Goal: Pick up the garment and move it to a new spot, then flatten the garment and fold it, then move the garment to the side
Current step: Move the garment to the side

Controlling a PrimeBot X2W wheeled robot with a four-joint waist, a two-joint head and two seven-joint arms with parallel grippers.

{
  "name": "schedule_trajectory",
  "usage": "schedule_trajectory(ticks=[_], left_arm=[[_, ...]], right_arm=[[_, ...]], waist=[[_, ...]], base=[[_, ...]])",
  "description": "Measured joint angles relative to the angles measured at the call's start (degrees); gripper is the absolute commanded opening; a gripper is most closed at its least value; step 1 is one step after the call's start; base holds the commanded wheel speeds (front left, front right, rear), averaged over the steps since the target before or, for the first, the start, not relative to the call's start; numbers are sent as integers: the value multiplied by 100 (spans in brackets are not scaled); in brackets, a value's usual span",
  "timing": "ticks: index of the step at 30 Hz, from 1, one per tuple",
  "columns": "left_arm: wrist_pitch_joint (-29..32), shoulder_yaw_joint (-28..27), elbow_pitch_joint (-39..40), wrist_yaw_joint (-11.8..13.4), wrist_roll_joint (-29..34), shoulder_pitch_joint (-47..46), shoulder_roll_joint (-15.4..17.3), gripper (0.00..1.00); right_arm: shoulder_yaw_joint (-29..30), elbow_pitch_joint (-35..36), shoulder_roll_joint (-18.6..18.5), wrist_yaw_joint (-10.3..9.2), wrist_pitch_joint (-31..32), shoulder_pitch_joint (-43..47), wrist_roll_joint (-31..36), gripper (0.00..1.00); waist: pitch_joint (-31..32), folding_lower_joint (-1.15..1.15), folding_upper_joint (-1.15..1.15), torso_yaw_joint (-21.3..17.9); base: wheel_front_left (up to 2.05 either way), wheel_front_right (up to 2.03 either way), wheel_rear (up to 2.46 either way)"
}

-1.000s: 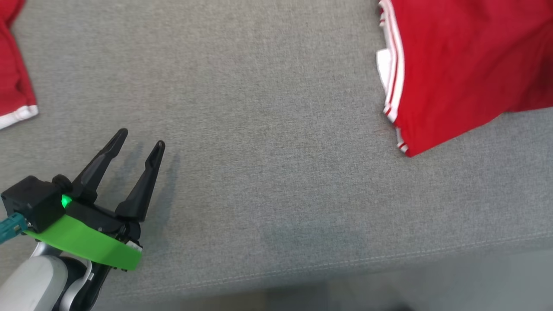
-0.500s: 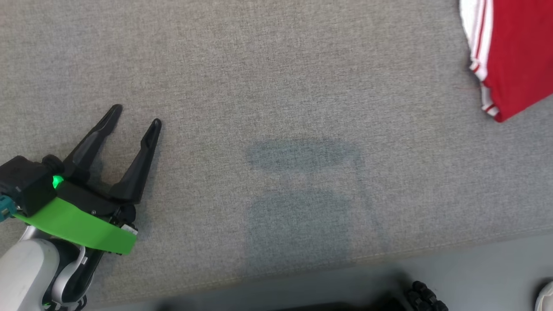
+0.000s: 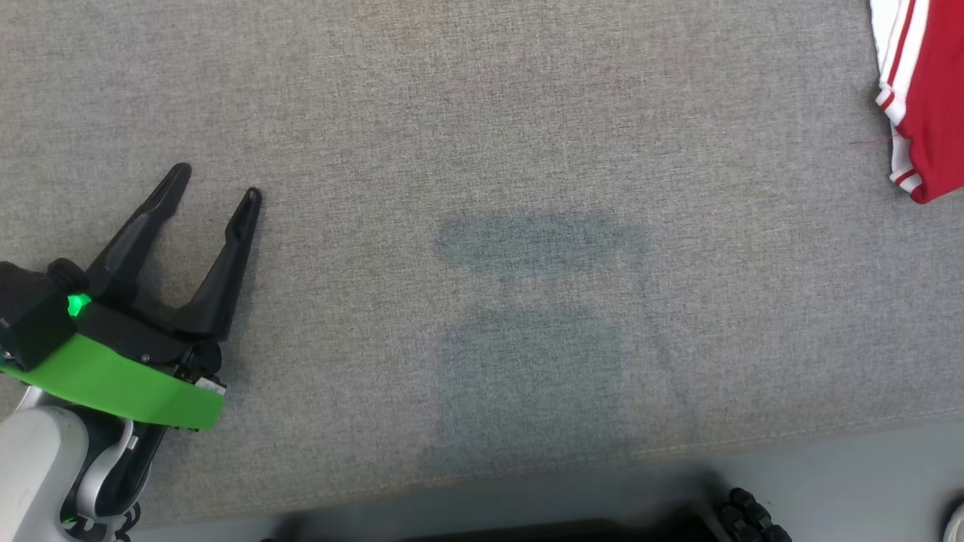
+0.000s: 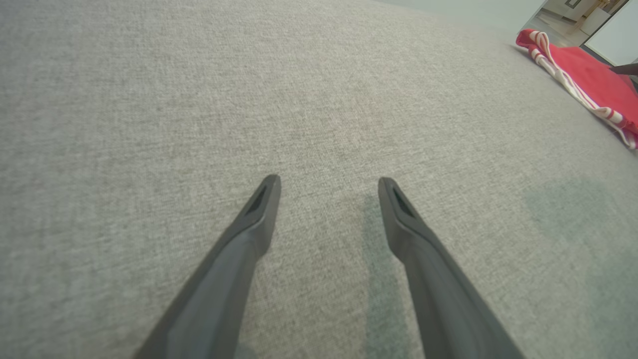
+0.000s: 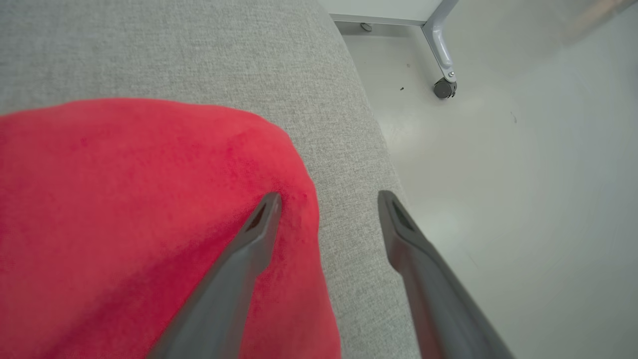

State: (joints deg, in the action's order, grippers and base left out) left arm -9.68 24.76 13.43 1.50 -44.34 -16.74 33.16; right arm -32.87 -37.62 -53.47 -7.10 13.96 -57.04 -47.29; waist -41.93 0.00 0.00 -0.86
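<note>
The garment is red with white stripes along its edge and lies folded at the far right of the grey cushion. It also shows as a red heap at the upper right of the left wrist view. My left gripper stands open over bare fabric at the lower left, nothing between its fingers. My right gripper is open above the garment's right edge, one finger over the red cloth, the other over the cushion's border.
The cushion's front seam runs along the bottom, with grey floor below it. A dark shadow falls on the cushion's middle. A white frame leg with a caster stands on the floor beyond the cushion's right end.
The head camera has swung, so the garment has slid toward the picture's right edge. The left gripper stays open and has come down to the cushion.
</note>
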Motion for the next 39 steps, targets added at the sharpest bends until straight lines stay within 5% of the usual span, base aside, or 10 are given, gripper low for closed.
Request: schedule_trajectory(ticks=[13,27,39], left_arm=[[-141,66,-374,-4,0,4,-144,100],[-407,-64,-1131,80,138,68,-576,100],[-458,-169,-2006,264,554,406,-968,100]], right_arm=[[254,-848,750,-1,-824,377,-5,100],[103,108,684,49,-2352,790,406,100],[87,638,1772,1,-2882,2414,338,100]], waist=[[335,0,0,-33],[1286,0,0,-50],[2241,0,0,104]], base=[[0,0,0],[0,0,0],[0,0,0]])
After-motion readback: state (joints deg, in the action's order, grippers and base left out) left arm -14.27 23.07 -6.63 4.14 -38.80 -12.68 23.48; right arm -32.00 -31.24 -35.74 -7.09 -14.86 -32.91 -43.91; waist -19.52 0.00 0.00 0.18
